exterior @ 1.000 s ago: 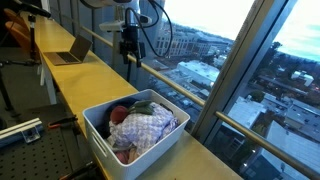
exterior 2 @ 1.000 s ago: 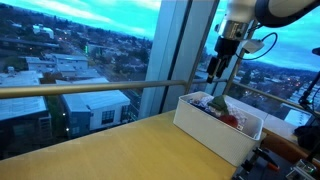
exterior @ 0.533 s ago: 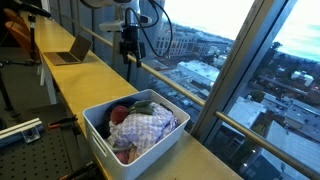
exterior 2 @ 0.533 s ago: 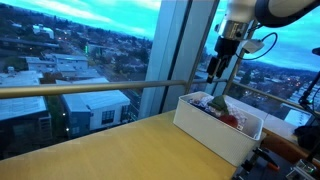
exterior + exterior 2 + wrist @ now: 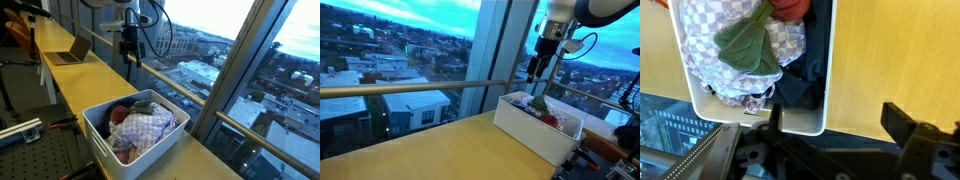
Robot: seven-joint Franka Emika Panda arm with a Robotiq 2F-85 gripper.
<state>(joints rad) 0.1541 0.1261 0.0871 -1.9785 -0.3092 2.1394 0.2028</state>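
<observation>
Hovering high over the wooden counter (image 5: 85, 85), gripper (image 5: 128, 57) is empty and touches nothing. Fingers (image 5: 776, 118) stand wide apart in the wrist view, with the bin's near wall, the edge of its contents and bare counter between them.

Nearest thing: white bin (image 5: 95, 125) of laundry, sitting on the counter against the window (image 5: 215, 70). Both exterior views show it well below the gripper. In an exterior view the gripper (image 5: 535, 68) hangs roughly over the bin's (image 5: 525, 128) window-side end, not its middle.

Key relation, from the wrist view:
- Bin (image 5: 830, 60) fills the upper left of the frame and the gripper (image 5: 835, 125) comes in from the bottom, so the load lies ahead of the fingers and off to one side.
- Only one finger overlaps the bin's near wall. The other sits over plain counter.
- The finger line runs parallel to that near wall.
- Bin's long axis: can't confirm, since the frame cuts off its far end.

Contents:
- Checked cloth (image 5: 715, 30) is the biggest piece.
- Green leaves of a plush toy lie on top of it.
- The toy's round red body sits at the frame edge.
- Dark cloth (image 5: 805, 70) lies along the wall nearest the gripper's centre line.

In an exterior view the checked cloth (image 5: 140, 127) is heaped to about rim height. An open laptop (image 5: 70, 50) sits on the counter beyond the gripper, well away from the bin.
</observation>
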